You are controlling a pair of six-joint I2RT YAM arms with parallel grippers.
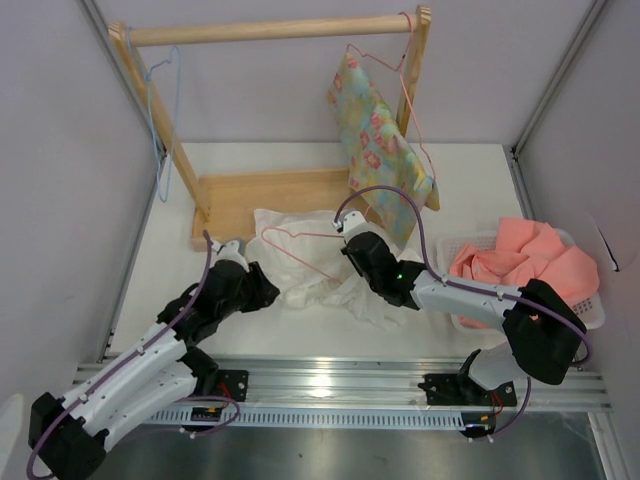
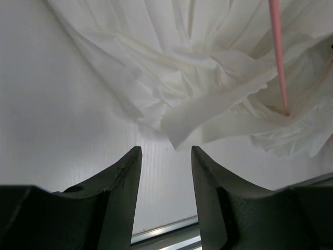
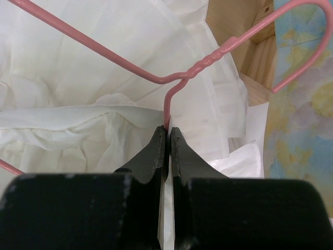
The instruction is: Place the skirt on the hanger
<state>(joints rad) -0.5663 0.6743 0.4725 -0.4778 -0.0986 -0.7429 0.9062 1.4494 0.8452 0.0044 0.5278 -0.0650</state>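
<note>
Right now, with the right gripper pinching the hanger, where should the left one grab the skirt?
Take the folded flap of the skirt that pokes out toward the open left gripper. Come in low along the table from the near side; that flap is a free edge, clear of the hanger.

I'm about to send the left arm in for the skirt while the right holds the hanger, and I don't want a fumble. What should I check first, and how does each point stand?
1. Right gripper holding the hanger: ok, jaws shut on the wire just below the twisted neck.
2. Left gripper free to grasp: ok, jaws open, nothing between them.
3. Skirt edge in front of the left gripper: ok, a folded flap lies just beyond the jaws.
4. Skirt spread enough to find the waistband: not ok, it lies crumpled on the table.
5. Hanger wire clear of the folds: cannot tell, one wire runs into the fabric.
</note>
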